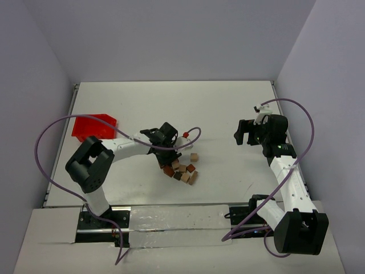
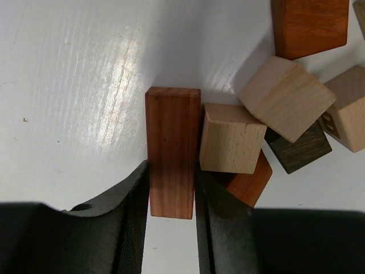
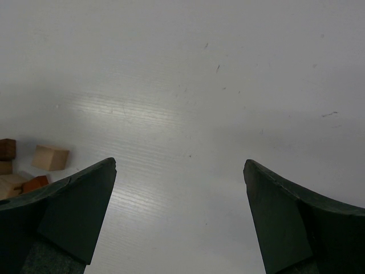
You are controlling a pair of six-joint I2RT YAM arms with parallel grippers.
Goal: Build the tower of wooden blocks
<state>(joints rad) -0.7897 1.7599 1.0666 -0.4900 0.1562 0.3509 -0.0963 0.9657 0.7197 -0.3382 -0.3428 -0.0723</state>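
Several loose wood blocks (image 1: 182,170) lie in a cluster on the white table; no wood block tower is in view. My left gripper (image 1: 167,161) is shut on a reddish-brown bar (image 2: 171,148) at the cluster's left edge, its fingers (image 2: 134,205) pressed against both long sides; the bar rests on the table. A tan cube (image 2: 232,140) touches the bar's right side, with another tan cube (image 2: 287,97), a dark block (image 2: 299,151) and a reddish block (image 2: 311,25) beyond. My right gripper (image 1: 242,134) hangs open over bare table (image 3: 179,171), well right of the blocks.
A red plastic bin (image 1: 94,127) sits at the back left, behind the left arm. One tan block (image 1: 194,157) lies apart at the cluster's far right, also seen as a tan cube (image 3: 50,157). Purple cables loop over both arms.
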